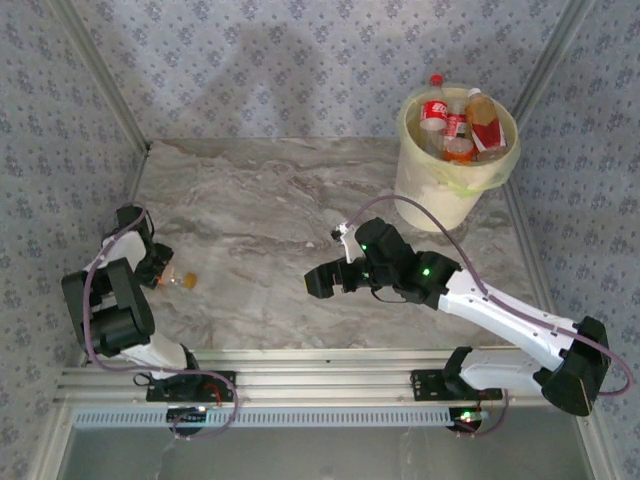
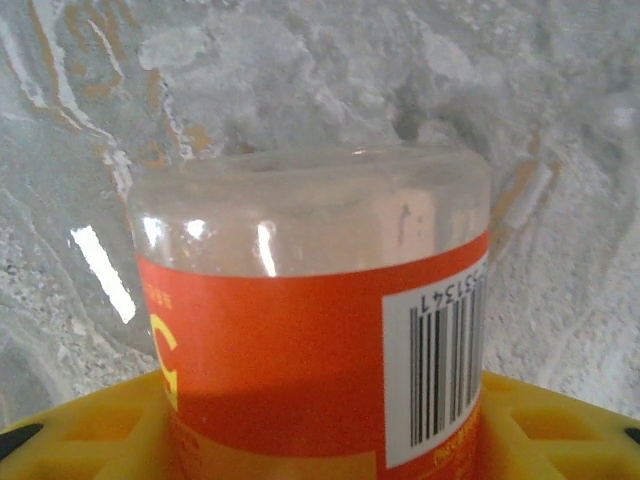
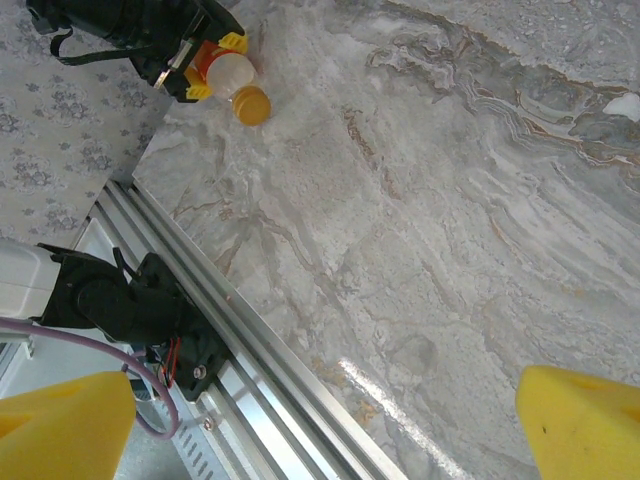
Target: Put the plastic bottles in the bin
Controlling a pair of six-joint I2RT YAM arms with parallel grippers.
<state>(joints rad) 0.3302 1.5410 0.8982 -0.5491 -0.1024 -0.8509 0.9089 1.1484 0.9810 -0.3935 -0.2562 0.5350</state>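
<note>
Orange-labelled bottle (image 2: 300, 330), near end beyond left wrist view's bottom edge

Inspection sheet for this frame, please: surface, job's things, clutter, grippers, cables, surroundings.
Surface: glossy grey marble-patterned table.
Job's things: orange-labelled bottle low at the table's left side; bin at the far right, several bottles inside.
Clutter: nothing seen.
Grippers: left gripper shut on the orange-labelled bottle; right gripper open, empty, over mid-table.
Cables: purple cable loops above the right arm; another runs along the left arm.
Surroundings: patterned fabric walls; aluminium rail at the near edge.
</note>
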